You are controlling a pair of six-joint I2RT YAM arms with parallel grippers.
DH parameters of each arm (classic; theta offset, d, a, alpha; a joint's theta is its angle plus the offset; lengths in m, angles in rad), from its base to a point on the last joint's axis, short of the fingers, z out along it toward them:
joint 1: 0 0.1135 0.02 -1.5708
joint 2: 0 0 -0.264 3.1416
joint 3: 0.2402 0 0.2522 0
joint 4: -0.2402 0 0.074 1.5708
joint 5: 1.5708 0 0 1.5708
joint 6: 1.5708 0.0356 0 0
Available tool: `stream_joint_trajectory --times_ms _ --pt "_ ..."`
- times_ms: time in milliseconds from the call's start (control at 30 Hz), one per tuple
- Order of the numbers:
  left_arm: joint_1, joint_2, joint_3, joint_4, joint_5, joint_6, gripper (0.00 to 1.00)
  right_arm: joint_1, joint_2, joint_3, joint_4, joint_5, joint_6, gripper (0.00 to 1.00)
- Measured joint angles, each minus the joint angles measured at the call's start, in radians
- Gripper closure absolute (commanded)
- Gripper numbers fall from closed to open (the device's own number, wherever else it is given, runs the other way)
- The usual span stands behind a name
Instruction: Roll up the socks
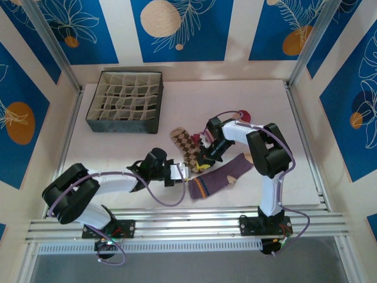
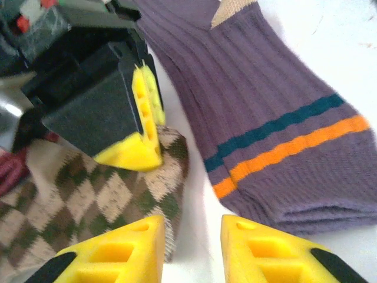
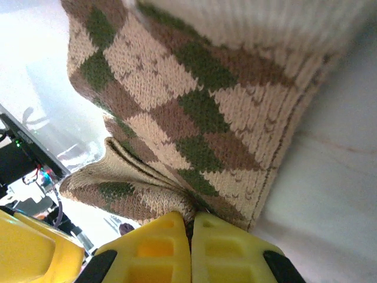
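Observation:
A brown-tan checkered sock (image 1: 186,146) lies mid-table, and my right gripper (image 3: 191,227) is shut on a bunched fold of it (image 3: 147,194) near its edge. In the top view the right gripper (image 1: 201,163) sits at that sock's near end. A purple ribbed sock (image 1: 221,175) with teal and orange stripes (image 2: 277,135) lies just to the right. My left gripper (image 2: 192,247) is open over bare table between the checkered sock (image 2: 88,194) and the purple one, holding nothing. The right gripper's fingertip (image 2: 138,135) presses the checkered sock just ahead of it.
A dark box (image 1: 125,101) with a grid of dividers stands at the back left. A scrap of red fabric (image 1: 244,114) shows behind the right arm's cable. Metal rails (image 1: 177,224) run along the near edge, and frame posts flank the table.

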Motion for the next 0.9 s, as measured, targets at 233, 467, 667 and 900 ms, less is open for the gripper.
stream_joint_trajectory --times_ms 233,467,667,900 --pt "-0.019 0.079 0.063 0.01 -0.093 0.028 0.73 -0.001 0.013 0.01 -0.035 -0.018 -0.018 1.0" --pt "-0.017 0.193 0.164 -0.013 -0.095 -0.055 0.77 0.0 0.029 0.026 -0.054 -0.032 -0.031 1.0" --pt "0.0 0.264 0.212 -0.037 -0.083 -0.16 0.81 -0.002 0.031 0.024 -0.048 -0.032 -0.039 0.75" --pt "0.032 0.311 0.259 -0.055 -0.032 -0.287 0.86 -0.037 -0.095 -0.089 0.087 -0.023 0.016 0.64"
